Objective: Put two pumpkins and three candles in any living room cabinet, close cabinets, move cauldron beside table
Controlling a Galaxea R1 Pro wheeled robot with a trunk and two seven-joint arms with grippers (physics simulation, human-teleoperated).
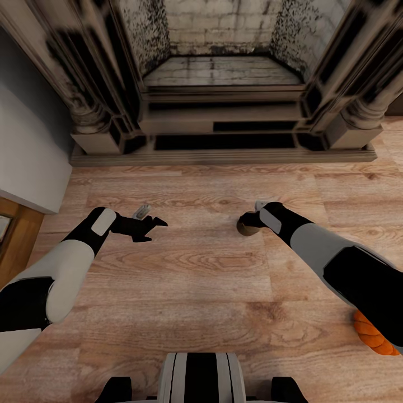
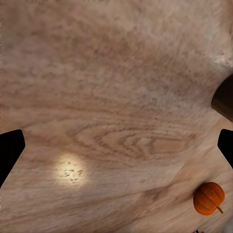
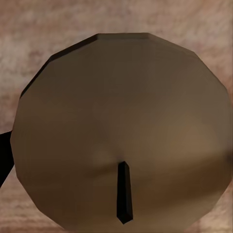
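From the head view, the right gripper (image 1: 250,223) hangs low over the plank floor (image 1: 201,280) with a candle (image 1: 245,228) at its tip; whether the fingers are closed on it I cannot tell from here. The left gripper (image 1: 152,225) reaches forward over bare boards with nothing between its fingers, though their spread is hard to read at this angle. A pumpkin (image 1: 372,336) lies behind the right arm, near the elbow and half covered by it. The fireplace (image 1: 218,84) stands ahead of both hands.

In the left wrist view, dark fingertips (image 2: 9,150) sit at the two opposite edges, so this hand is spread wide and empty, and a pumpkin (image 2: 209,198) shows off to one side on the floor.

The right wrist view looks straight down on the candle's (image 3: 121,97) flat top and dark wick (image 3: 124,191), very close. The candle looks light, stiff and waxy-smooth, so it is probably best pinched across its round sides, squarely.
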